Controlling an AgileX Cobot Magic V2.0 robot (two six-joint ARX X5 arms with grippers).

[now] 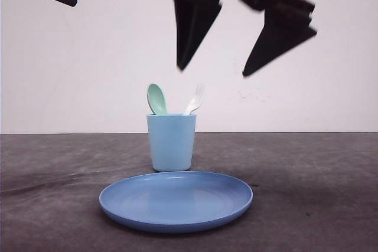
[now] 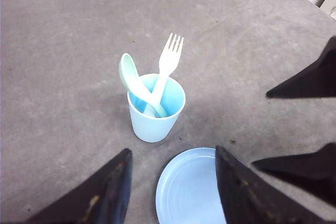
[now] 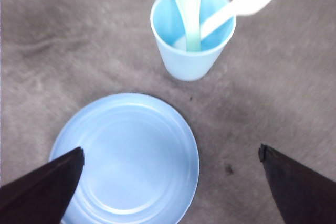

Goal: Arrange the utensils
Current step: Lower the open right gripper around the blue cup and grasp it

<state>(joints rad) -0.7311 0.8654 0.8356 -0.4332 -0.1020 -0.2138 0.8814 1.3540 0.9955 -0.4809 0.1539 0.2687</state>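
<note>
- Nearest you: one blue plate on the grey table.
- Behind it, one light blue cup holds one spoon and one fork, handles crossed inside.
- Above: your right gripper and left gripper, both spread wide, holding nothing.

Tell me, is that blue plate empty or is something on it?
Empty. The blue plate shows a bare surface in the front and right wrist views; the spoon and fork stand in the cup behind it.
</note>
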